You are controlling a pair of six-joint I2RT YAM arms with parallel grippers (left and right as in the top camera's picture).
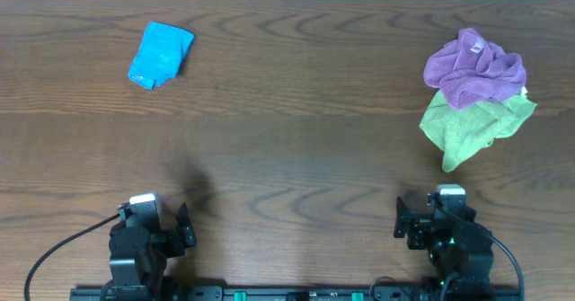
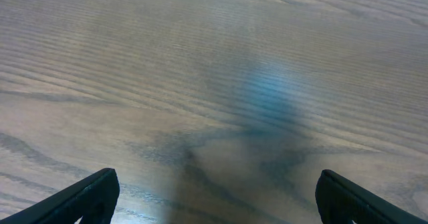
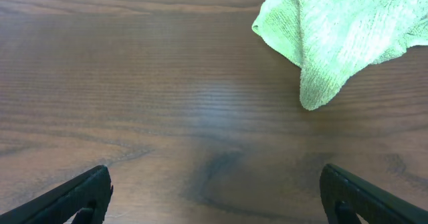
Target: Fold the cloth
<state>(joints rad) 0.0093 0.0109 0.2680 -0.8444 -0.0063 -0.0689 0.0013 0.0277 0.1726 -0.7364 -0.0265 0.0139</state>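
Note:
A crumpled green cloth (image 1: 472, 127) lies at the right of the table, with a crumpled purple cloth (image 1: 473, 68) piled on its far part. The green cloth's near corner shows in the right wrist view (image 3: 334, 33). A folded blue cloth (image 1: 161, 55) lies at the far left. My left gripper (image 1: 151, 218) is open and empty near the front edge, over bare wood (image 2: 214, 204). My right gripper (image 1: 436, 216) is open and empty near the front edge, short of the green cloth (image 3: 214, 204).
The wooden table (image 1: 296, 139) runs across the whole view. The arm bases and a rail (image 1: 296, 292) sit along the front edge.

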